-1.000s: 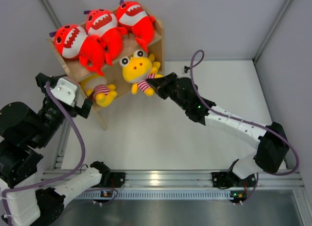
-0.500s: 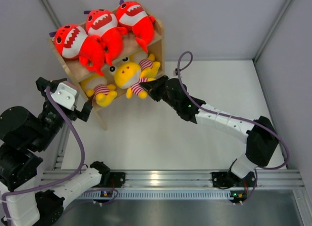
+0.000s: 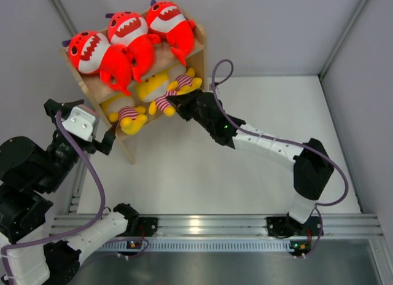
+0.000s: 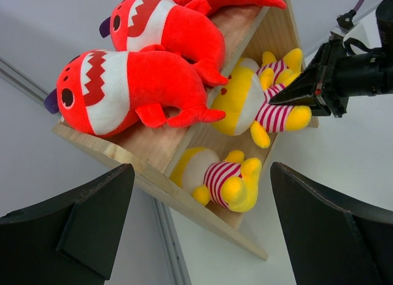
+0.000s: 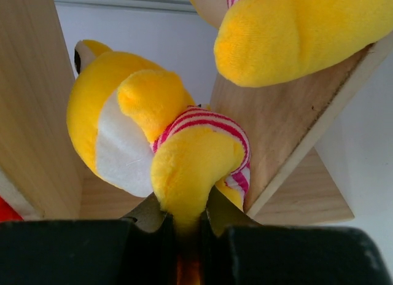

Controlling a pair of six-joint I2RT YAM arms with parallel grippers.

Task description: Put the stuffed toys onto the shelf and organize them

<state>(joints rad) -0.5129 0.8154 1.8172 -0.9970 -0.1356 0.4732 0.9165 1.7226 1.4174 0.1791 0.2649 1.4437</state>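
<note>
On the shelf (image 3: 200,54) I'd push the yellow doll (image 3: 153,85) deeper before the right gripper (image 3: 175,101) (clamped on its leg) releases; left gripper (image 3: 78,122) gapes empty.

You have nothing to read here: no lettering, label, brand or number is legible on the toys (image 3: 89,51), shelf (image 3: 200,54) or arms (image 3: 276,151).

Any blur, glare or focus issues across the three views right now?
Top external: sharp and evenly lit, with mild glare on the aluminium rail. Left wrist: the front red shark is crisp; its own jaws are dark and soft in the bottom corners. Right wrist: the yellow doll fills the frame, slightly soft; the jaws are nearly black.
</note>
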